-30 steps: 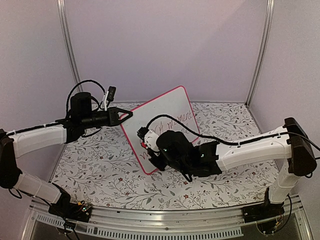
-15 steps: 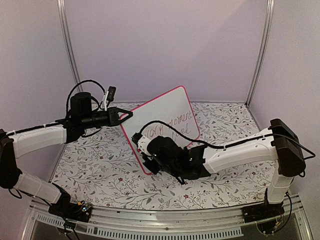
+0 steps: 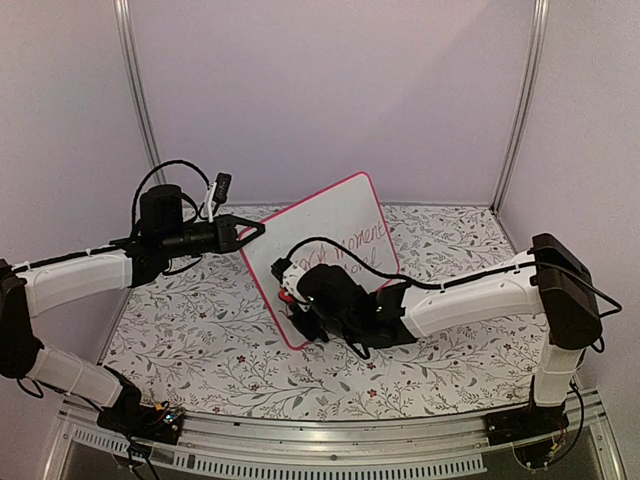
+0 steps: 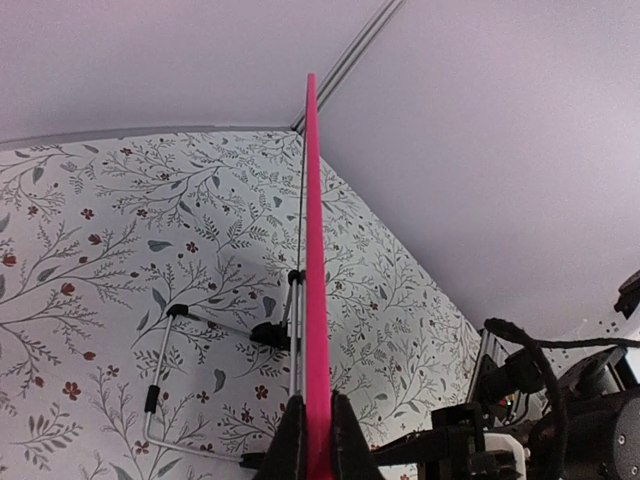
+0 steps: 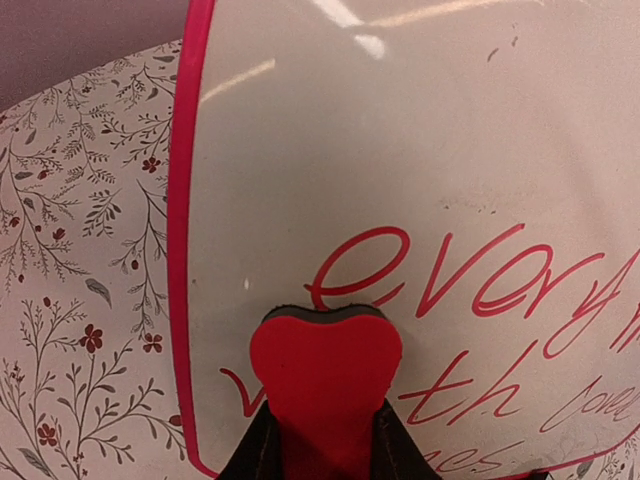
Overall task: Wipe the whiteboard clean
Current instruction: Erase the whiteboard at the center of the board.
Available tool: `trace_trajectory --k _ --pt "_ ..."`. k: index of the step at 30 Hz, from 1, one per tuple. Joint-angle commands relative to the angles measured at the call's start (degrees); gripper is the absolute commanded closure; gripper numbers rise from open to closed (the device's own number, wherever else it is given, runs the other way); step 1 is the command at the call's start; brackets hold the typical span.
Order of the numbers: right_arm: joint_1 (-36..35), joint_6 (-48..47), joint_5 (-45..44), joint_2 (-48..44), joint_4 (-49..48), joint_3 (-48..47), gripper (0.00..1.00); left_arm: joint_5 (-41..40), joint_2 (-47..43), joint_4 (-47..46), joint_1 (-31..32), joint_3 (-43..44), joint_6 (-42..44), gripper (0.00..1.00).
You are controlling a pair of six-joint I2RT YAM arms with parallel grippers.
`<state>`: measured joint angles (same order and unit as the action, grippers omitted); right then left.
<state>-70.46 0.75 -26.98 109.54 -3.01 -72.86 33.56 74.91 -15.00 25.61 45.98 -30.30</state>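
the whiteboard (image 3: 340, 210) stands tilted near the middle of the tabletop (image 3: 200, 330). the left gripper (image 3: 262, 228) pinches its pink side. the right gripper (image 5: 322, 445) squeezes a red heart eraser (image 5: 325, 365) against the red words.

lab-style robot booth: plain lilac walls (image 3: 330, 90), aluminium corner posts (image 3: 520, 110), floral table cover (image 3: 190, 335), aluminium base rail (image 3: 330, 442).

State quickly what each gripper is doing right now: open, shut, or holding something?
The left gripper is shut on the whiteboard, gripping its pink edge.
The right gripper is shut on the red eraser.
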Motion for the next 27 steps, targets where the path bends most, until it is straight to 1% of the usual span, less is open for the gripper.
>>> trace_trajectory --k 1,12,27 --pt "0.4 2.2 2.6 1.9 0.2 -0.2 0.76 1.8 -2.0 -1.6 0.7 -0.1 -1.5 1.0" --pt "2.1 4.0 6.0 1.7 -0.8 -0.3 0.76 2.4 -2.0 -1.6 0.8 -0.1 -1.5 1.0" --pt "3.7 0.1 6.6 4.0 0.8 -8.9 0.76 2.5 -1.8 -1.7 0.8 0.0 -1.5 1.0"
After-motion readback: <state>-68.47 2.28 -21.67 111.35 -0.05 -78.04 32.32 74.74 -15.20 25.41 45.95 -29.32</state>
